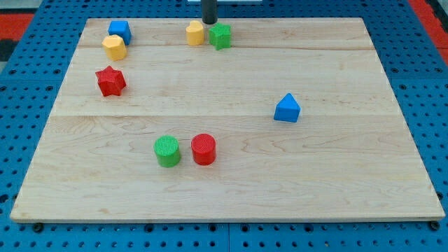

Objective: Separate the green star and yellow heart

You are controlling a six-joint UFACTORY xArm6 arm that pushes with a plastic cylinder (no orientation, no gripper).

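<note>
My tip (pixel 209 22) stands at the view's top edge of the wooden surface (pixel 231 189), just above the narrow gap between the yellow heart (pixel 195 33) and the green star (pixel 220 36). There are no fingers here to open or close, only the straight dark rod, and it has hold of nothing; whether the tip touches either block I cannot tell.

The yellow heart and green star sit side by side near the top edge, the heart on the view's left, the star on the view's right, all but touching.

Farther toward the view's left, in the top corner, a blue block (pixel 120 30) sits just above a second yellow block (pixel 114 47), the two close together. Below them lies a red star (pixel 110 81), apart from both.

Toward the view's right, near the middle of the board, a blue triangular block (pixel 287 108) stands alone, well apart from everything else.

Toward the view's bottom, a green cylinder (pixel 167 151) and a red cylinder (pixel 204 149) stand side by side with a small gap, green on the view's left.
</note>
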